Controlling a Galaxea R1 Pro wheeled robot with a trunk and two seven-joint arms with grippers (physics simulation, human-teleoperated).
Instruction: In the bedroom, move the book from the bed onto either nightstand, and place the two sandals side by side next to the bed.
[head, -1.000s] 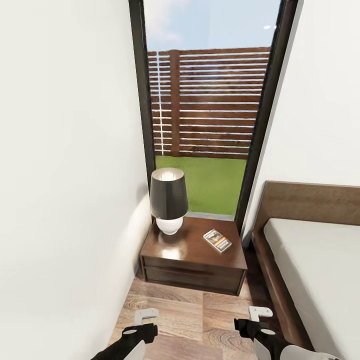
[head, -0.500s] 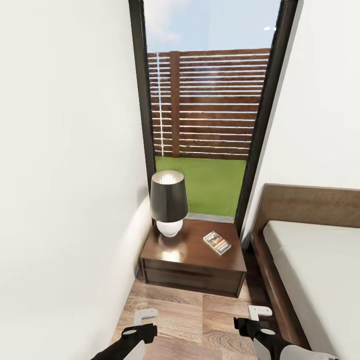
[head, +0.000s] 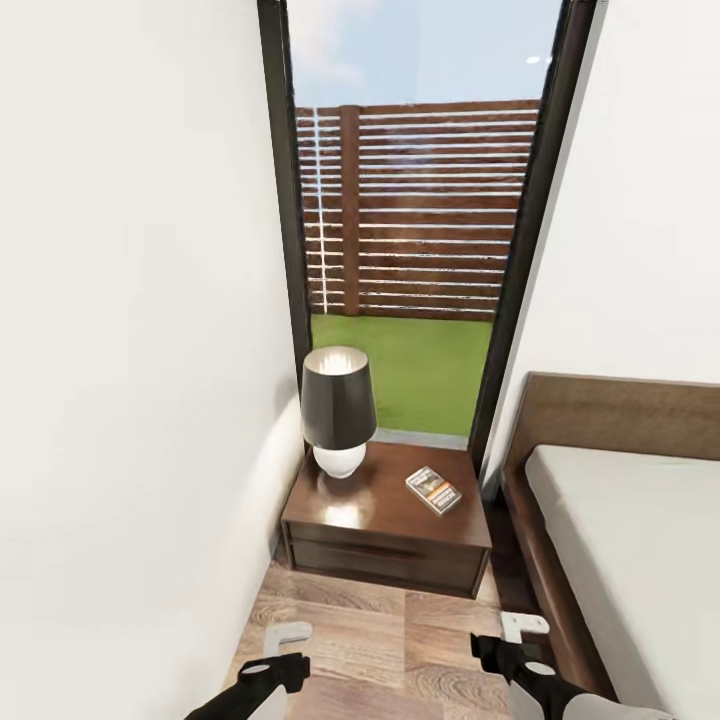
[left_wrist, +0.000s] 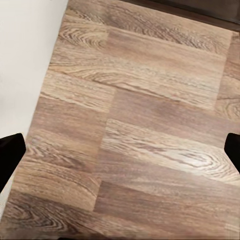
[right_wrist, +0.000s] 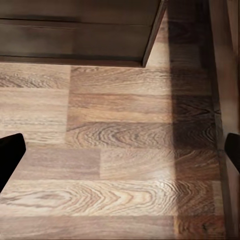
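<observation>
Wood-plank floor lies beneath both grippers, fingers apart and empty; book rests on nightstand, well ahead of them.

Head view: high, facing forward and down toward nightstand, window and bed. Left wrist view: close above plank floor beside white wall. Right wrist view: close above floor, facing nightstand base and bed frame. Shared across all: floor before nightstand.
</observation>
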